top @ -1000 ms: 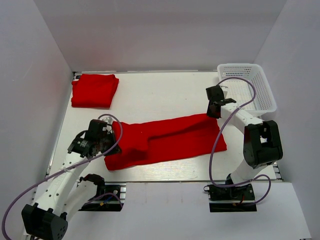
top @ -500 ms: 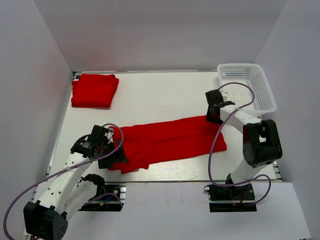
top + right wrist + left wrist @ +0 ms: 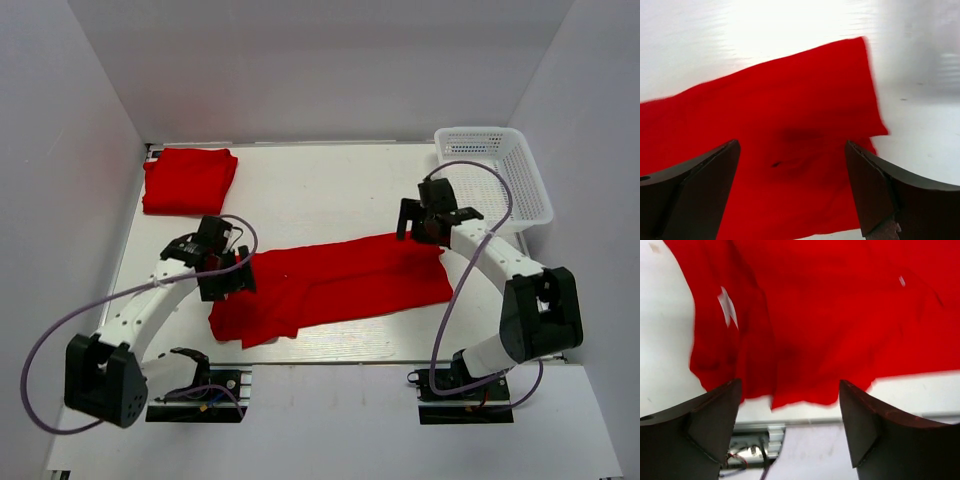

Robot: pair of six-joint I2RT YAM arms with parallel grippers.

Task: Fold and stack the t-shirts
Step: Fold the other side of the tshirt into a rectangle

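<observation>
One red t-shirt (image 3: 340, 282) lies across the middle of the table as a long folded strip, its left end rumpled. In the left wrist view this t-shirt (image 3: 830, 315) fills the upper part and shows a small white label. My left gripper (image 3: 228, 280) hovers over the strip's left end, open, with nothing between its fingers (image 3: 715, 420). My right gripper (image 3: 420, 228) hangs above the strip's right end, also open and empty. The cloth (image 3: 790, 130) lies flat below its fingers (image 3: 880, 195). A second t-shirt (image 3: 190, 180) sits folded at the back left corner.
A white mesh basket (image 3: 520, 185) stands at the back right corner, close to the right arm. White walls enclose the table on three sides. The near table edge (image 3: 850, 415) and the left arm's mount show in the left wrist view.
Both grippers have opened and let go of the shirt, which now lies flat as a strip. The left gripper moved away from the near edge; the right one shifted slightly.
</observation>
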